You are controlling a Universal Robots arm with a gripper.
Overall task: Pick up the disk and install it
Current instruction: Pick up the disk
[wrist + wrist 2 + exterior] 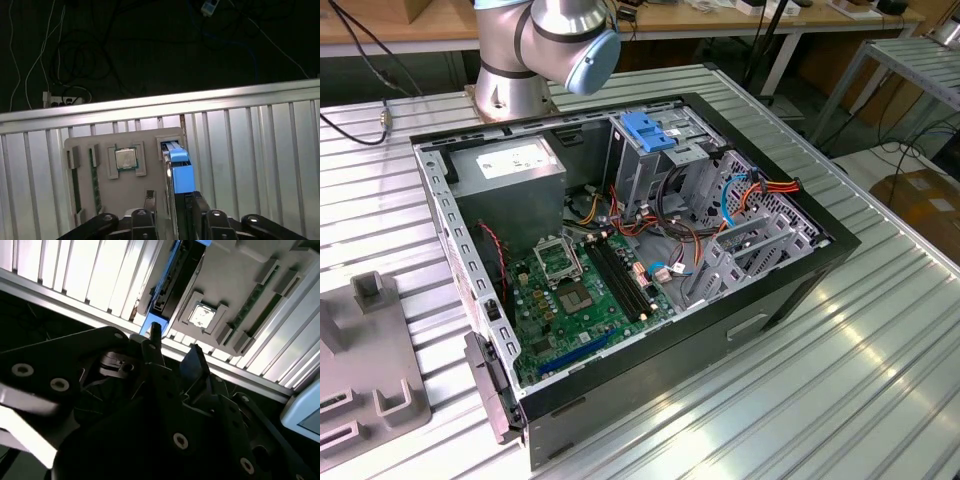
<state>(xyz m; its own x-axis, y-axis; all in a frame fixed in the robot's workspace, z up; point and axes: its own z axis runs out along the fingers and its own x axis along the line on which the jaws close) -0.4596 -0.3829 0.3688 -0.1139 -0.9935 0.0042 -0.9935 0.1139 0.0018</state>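
Exterior view: high, angled down on the open case (650,385) at mid range; arm base (510,90) at 11 o'clock, tray (360,360) at 8 o'clock.
First wrist view: close over the gripper (173,197), facing down on the tray, floor (150,50) beyond.
Second wrist view: closer, tilted, past the gripper's body.
Shared: both wrist views hold tray, chip (126,159) and disk (182,172); the exterior view has the tray too.
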